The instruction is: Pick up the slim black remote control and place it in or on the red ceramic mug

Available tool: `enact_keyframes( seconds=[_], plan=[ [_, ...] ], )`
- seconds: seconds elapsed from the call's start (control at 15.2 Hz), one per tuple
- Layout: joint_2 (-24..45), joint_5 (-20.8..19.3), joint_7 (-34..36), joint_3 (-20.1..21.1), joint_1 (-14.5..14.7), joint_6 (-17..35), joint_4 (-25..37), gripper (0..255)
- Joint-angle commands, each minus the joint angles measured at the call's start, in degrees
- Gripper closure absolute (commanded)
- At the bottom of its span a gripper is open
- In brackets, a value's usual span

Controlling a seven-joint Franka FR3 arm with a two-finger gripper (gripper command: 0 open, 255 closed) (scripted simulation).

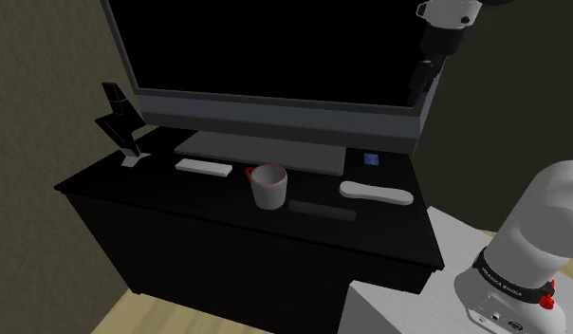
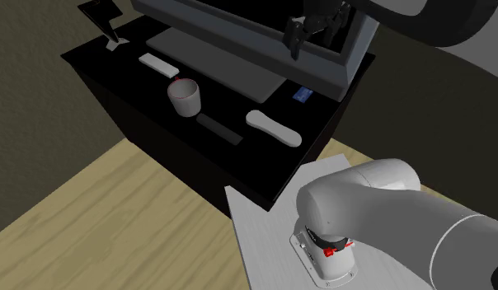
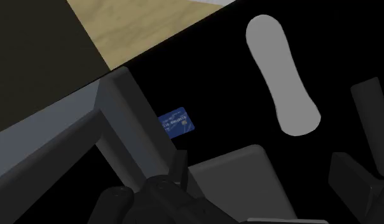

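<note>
The slim black remote (image 1: 323, 210) (image 2: 220, 128) lies flat on the black TV stand (image 1: 228, 228), between the mug and a white remote. In the wrist view, the black remote (image 3: 374, 111) shows beyond the right finger. The mug (image 1: 268, 186) (image 2: 185, 97) is white with a red rim and stands upright just to the shoulder view's left of the remote. My gripper (image 1: 422, 81) (image 2: 315, 31) (image 3: 238, 203) hangs high in front of the TV's corner, well above both, open with nothing between its fingers.
A large TV (image 1: 275, 57) on a grey base (image 3: 241, 178) fills the back of the stand. On the stand also lie a rounded white remote (image 1: 375, 193) (image 3: 283, 76), a flat white remote (image 1: 204, 168), a blue card (image 1: 372, 159) (image 3: 177, 123) and a black angular object (image 1: 119, 123).
</note>
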Motion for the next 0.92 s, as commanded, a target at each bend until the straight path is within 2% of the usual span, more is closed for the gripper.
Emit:
enact_keyframes(
  seconds=[0.0, 0.86],
  plan=[
    [0.0, 0.0, 0.0, 0.0, 0.0, 0.0, 0.0, 0],
    [13.8, 4.3, 3.9, 8.3, 6.7, 17.6, -6.7, 0]
  ],
)
